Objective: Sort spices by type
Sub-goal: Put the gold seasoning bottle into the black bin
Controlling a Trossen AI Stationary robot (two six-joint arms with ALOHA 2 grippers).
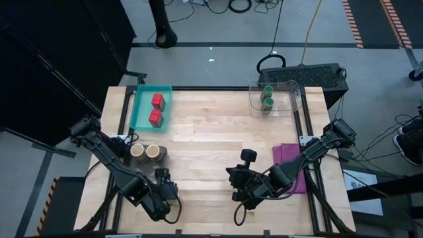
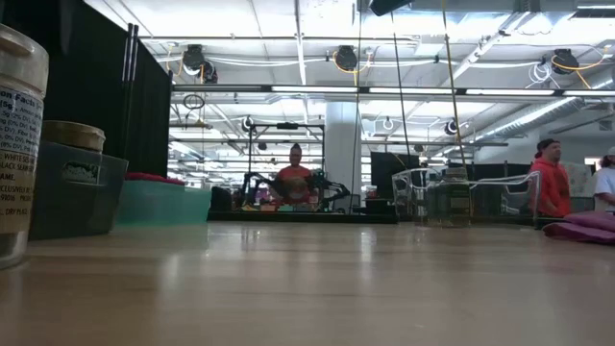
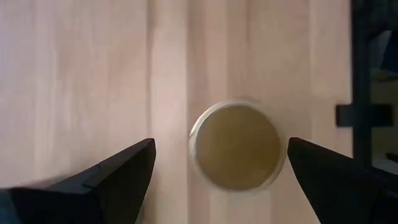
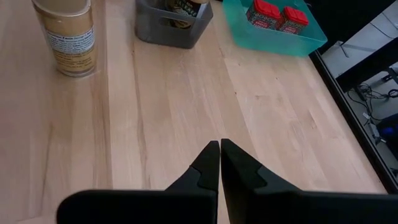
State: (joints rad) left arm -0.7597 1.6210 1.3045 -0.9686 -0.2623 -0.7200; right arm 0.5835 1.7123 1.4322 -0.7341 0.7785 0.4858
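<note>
A tan spice jar with a cream top [image 3: 235, 144] stands upright on the wood table, also in the right wrist view [image 4: 65, 37] and at the low view's left edge [image 2: 14, 144]. My left gripper [image 3: 221, 149] hangs open over it near the table's front left [image 1: 162, 177], one finger on either side of the top, touching nothing. Two more tan jars [image 1: 145, 151] stand in a grey bin [image 4: 168, 28]. Two red jars [image 1: 156, 109] sit in the teal tray [image 1: 140, 112]. Two green-lidded jars [image 1: 268, 96] stand in a clear box [image 1: 291, 99]. My right gripper [image 4: 219, 146] is shut over bare table [image 1: 236, 193].
A purple cloth [image 1: 291, 162] lies at the right, under my right arm. The table's middle is bare wood [image 1: 211, 142]. Black frame rails run along the table's left and right edges. People show in the room beyond the table [image 2: 550, 178].
</note>
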